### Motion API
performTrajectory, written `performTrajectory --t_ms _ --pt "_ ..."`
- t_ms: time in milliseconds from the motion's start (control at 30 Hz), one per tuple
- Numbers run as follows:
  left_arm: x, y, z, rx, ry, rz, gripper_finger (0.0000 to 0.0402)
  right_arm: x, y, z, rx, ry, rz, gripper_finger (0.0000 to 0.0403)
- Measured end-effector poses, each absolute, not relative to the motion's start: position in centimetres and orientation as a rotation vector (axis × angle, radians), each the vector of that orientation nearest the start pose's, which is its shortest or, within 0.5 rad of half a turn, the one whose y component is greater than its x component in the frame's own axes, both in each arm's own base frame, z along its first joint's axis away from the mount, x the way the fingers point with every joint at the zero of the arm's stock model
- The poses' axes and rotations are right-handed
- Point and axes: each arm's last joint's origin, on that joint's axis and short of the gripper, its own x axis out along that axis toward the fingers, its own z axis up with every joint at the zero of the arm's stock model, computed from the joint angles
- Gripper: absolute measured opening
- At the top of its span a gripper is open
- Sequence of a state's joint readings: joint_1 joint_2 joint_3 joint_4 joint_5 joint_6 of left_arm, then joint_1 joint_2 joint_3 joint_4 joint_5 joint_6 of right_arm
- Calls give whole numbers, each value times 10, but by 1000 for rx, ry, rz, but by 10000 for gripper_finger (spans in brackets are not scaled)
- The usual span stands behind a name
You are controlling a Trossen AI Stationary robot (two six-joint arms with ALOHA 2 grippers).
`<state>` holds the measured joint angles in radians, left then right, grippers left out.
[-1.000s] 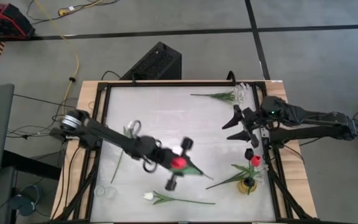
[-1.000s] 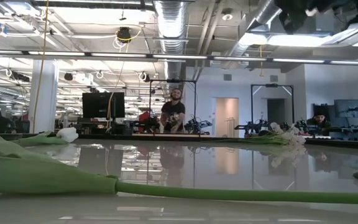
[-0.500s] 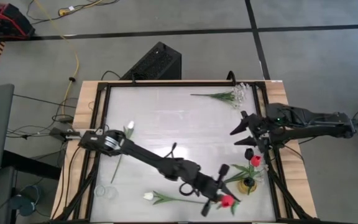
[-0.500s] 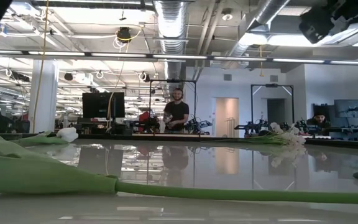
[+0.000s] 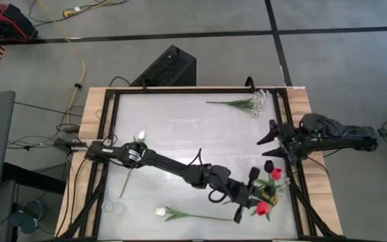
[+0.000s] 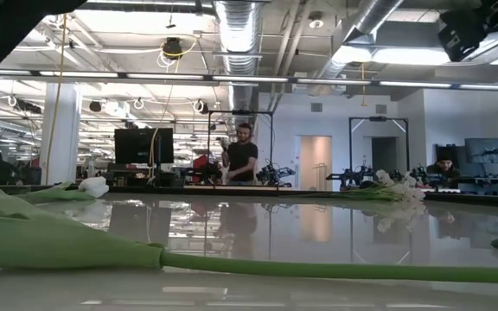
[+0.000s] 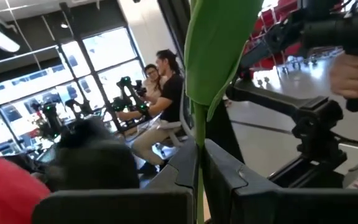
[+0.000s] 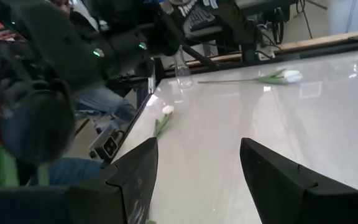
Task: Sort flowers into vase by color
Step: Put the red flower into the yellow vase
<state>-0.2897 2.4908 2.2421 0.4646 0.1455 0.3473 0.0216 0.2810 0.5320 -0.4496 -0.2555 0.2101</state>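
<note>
My left gripper (image 5: 254, 199) reaches across to the near right corner, shut on a red tulip (image 5: 264, 209). Its green stem (image 7: 197, 177) and leaf (image 7: 219, 56) fill the left wrist view. Just beside it stands a small vase (image 5: 269, 199) holding a red tulip (image 5: 275, 173) and a near-black one (image 5: 269, 165). My right gripper (image 5: 274, 139) (image 8: 194, 174) waits open at the table's right edge. Two white tulips (image 5: 160, 212) (image 5: 140, 138) and a sprig of white blossoms (image 5: 255, 103) lie flat on the table. My left gripper pinches the tulip's thin green stem (image 7: 198, 186) between its two fingers (image 7: 166, 180), which lie across it. The fingers come roughly level, pointing toward the table's right edge. The flower is lifted clear of the table, its red head close beside the fingers.
A small clear glass vase (image 5: 110, 207) stands at the near left corner. The table's middle is bare white surface (image 5: 193, 134). A person (image 6: 242, 160) stands in the room beyond.
My left gripper has carried the red tulip from the table's middle toward the near right corner, ending beside the vase, and has sunk a little. My right gripper has drawn back toward the table's right edge, still open.
</note>
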Motion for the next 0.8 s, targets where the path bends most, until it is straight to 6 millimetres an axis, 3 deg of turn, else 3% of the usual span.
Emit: performTrajectory --t_ms 267,600,800 --pt "555 -157 280 318 -268 -376 0 80 9 278 221 207 258 255" --pt "556 -156 276 310 -222 -388 0 80 9 278 212 202 261 255" --pt "558 -149 276 144 -185 -365 0 80 9 279 211 192 262 255"
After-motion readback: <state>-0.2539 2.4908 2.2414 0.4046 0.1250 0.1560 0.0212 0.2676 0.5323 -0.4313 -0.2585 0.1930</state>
